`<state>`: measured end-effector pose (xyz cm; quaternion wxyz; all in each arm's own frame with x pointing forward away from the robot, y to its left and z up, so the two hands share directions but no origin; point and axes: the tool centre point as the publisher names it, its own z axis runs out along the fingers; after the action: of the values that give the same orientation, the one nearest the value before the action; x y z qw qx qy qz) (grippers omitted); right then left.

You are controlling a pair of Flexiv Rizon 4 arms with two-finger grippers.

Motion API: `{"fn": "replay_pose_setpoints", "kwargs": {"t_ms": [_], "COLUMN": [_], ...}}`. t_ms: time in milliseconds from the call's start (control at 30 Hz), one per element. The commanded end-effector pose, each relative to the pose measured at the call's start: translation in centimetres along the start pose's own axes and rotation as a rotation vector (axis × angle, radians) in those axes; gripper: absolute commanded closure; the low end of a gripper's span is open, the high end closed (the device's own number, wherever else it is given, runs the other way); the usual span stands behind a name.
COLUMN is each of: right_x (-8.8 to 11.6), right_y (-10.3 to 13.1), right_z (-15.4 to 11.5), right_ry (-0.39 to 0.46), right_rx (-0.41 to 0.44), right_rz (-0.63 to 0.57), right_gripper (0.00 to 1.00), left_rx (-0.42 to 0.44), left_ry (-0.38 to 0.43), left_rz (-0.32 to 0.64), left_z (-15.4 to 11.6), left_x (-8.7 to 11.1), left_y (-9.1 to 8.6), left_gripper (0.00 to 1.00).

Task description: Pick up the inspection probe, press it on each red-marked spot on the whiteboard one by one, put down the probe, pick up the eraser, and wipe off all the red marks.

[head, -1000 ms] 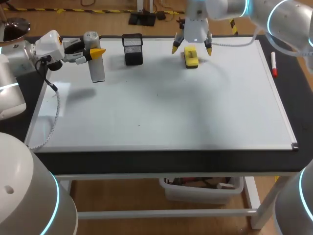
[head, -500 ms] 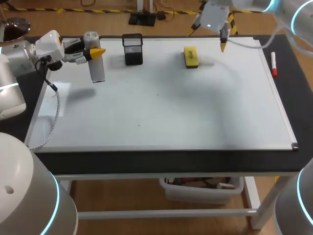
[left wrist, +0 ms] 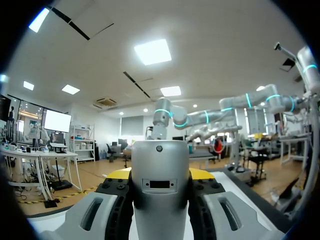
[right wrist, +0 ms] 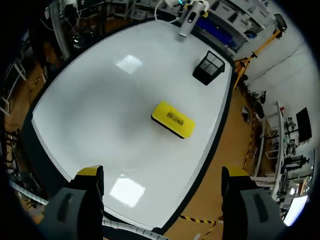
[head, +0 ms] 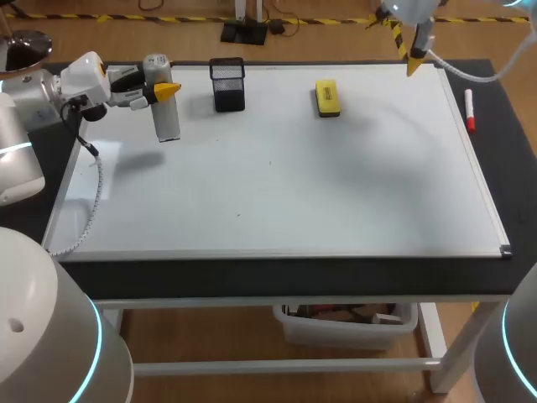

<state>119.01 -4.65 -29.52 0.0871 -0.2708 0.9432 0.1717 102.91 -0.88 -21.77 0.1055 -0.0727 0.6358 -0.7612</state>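
My left gripper (head: 161,88) is shut on the silver inspection probe (head: 165,113), holding it upright over the whiteboard's (head: 277,193) far left corner. In the left wrist view the probe (left wrist: 160,192) fills the space between the yellow tips of that gripper (left wrist: 160,175). The yellow eraser (head: 327,97) lies flat on the board near its far edge. My right gripper (head: 401,44) hangs open and empty high over the far right corner. In the right wrist view the eraser (right wrist: 173,120) lies well ahead of the wide-apart fingers of this gripper (right wrist: 162,172). I see no red marks on the board.
A black mesh holder (head: 227,84) stands on the board between the probe and the eraser, also seen as the mesh holder (right wrist: 209,67) beyond the eraser. A red marker (head: 470,112) lies on the black table strip right of the board.
My right gripper has lifted away from just above the eraser and swung back and to the right, still open. The eraser stays put. The left arm and probe have not moved.
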Motion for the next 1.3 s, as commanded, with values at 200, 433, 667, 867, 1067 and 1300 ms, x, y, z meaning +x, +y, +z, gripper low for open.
{"fn": "replay_pose_setpoints", "kwargs": {"t_ms": [200,433,667,867,1067,1300], "right_x": [1.0,1.0,1.0,1.0,1.0,1.0], "right_y": [1.1,1.3,1.3,1.3,1.3,1.3], "right_z": [-6.5,-8.7,-8.7,-8.7,-8.7,-8.7], "right_ry": [0.001,0.054,0.054,0.054,0.054,0.054], "right_rx": [-0.078,-0.1,-0.1,-0.1,-0.1,-0.1], "right_rz": [0.229,0.232,0.232,0.232,0.232,0.232], "right_gripper": [0.0,0.0,0.0,0.0,0.0,0.0], "left_rx": [0.003,0.003,0.003,-0.01,-0.006,0.012], "left_ry": [0.0,0.0,0.0,0.039,0.092,0.16], "left_rz": [0.002,0.002,0.002,0.051,0.114,0.134], "left_z": [0.0,0.0,0.0,1.5,3.9,7.4], "left_x": [0.0,0.0,0.0,-0.8,-2.3,-3.8], "left_y": [0.0,0.0,0.0,-2.4,-5.3,-6.9], "left_gripper": [1.0,1.0,1.0,1.0,1.0,1.0]}}
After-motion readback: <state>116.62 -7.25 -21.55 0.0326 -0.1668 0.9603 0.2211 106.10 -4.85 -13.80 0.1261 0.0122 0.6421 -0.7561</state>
